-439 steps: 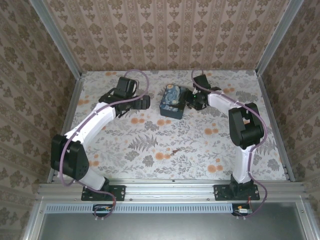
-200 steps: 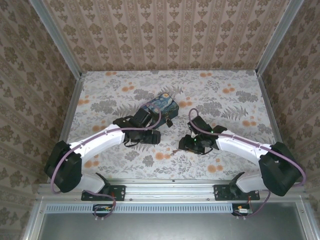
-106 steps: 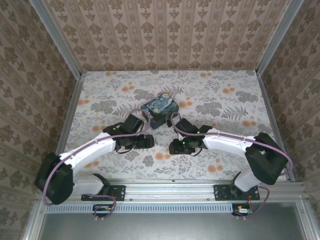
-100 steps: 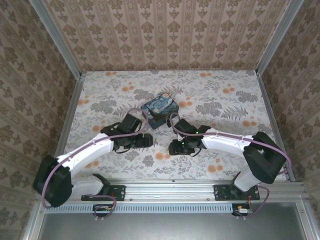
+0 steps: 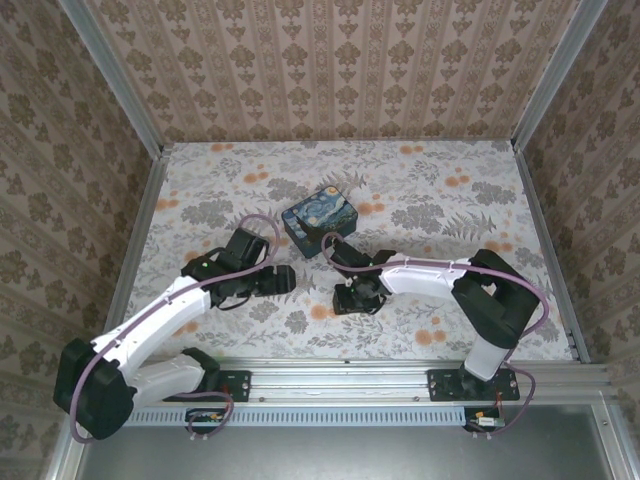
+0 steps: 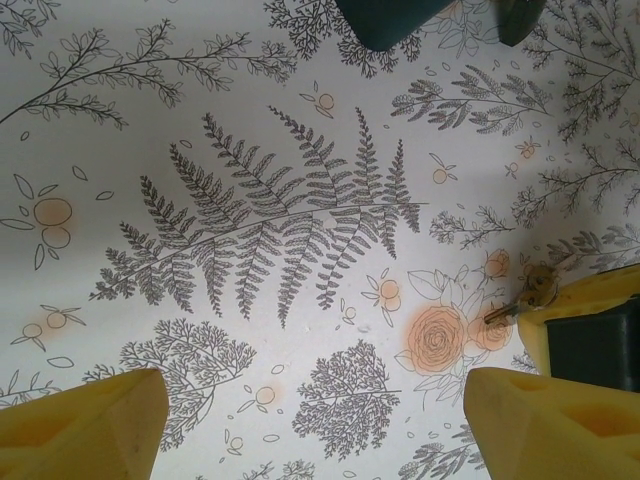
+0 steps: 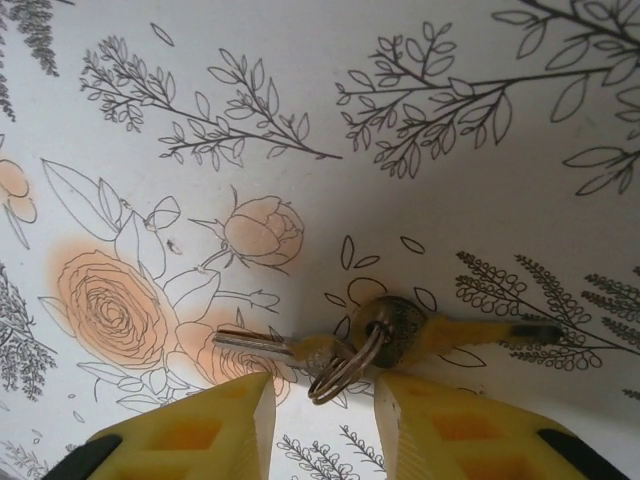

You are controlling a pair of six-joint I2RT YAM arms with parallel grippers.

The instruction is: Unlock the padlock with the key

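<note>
Silvery-bladed thin metal key lies on the floral-print counter between the tips of the part-open right pincer (not yet pinched), the left pincer spread empty, the chunky dark blue swirl-printed box nearby, so grasping, inserting and turning apparently all remain.

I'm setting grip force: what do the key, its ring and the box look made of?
Key: metal, by its dull silvery blade; the head looks brassy, maybe only tinted.
Ring: thin metal wire with a sheen.
Box: dark blue shell with a printed swirl face, no glare; plastic or painted metal, cannot tell.
</note>
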